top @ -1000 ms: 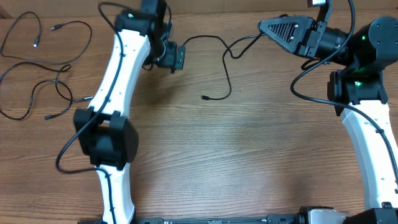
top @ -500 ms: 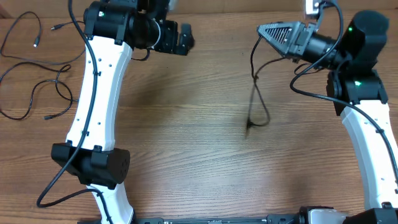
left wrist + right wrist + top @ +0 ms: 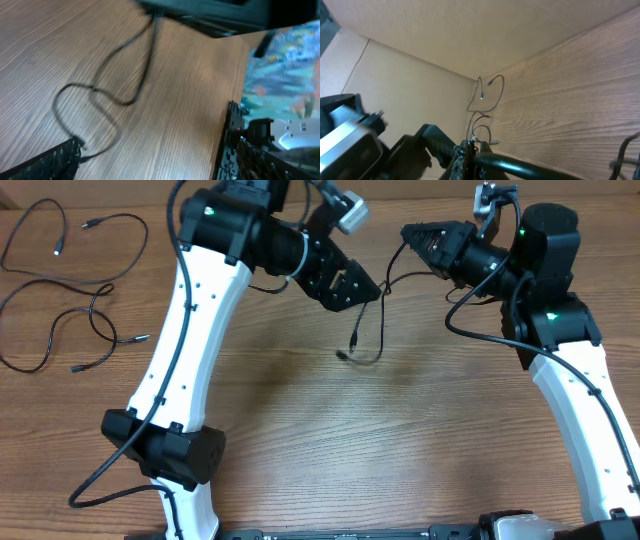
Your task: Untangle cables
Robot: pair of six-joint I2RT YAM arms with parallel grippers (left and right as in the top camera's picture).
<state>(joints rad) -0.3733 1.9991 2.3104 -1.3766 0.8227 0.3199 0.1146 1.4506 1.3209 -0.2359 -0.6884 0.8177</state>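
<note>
One thin black cable point(image 3: 382, 330) hangs from my right gripper point(image 3: 405, 232), which is shut on its upper end above the table's far middle. Its lower part curls in the air above the wood, ending in a small plug point(image 3: 341, 356). My left gripper point(image 3: 355, 288) stands open just left of that strand, touching nothing. In the left wrist view the cable point(image 3: 90, 100) hangs looped above the table beyond the wide-open fingers point(image 3: 50, 162). The right wrist view shows the right gripper point(image 3: 470, 150) pinched shut on the cable point(image 3: 530, 165). Other loose cables point(image 3: 60, 280) lie spread at the far left.
The left arm point(image 3: 185, 330) arches across the table's left half, its base point(image 3: 165, 450) near the front. The right arm point(image 3: 580, 380) stands along the right side. The table's far edge point(image 3: 245, 65) runs close behind the grippers.
The left arm has swung right, bringing its open gripper up beside the hanging cable. The right gripper has shifted slightly left, and the cable's lower end has swung left.
</note>
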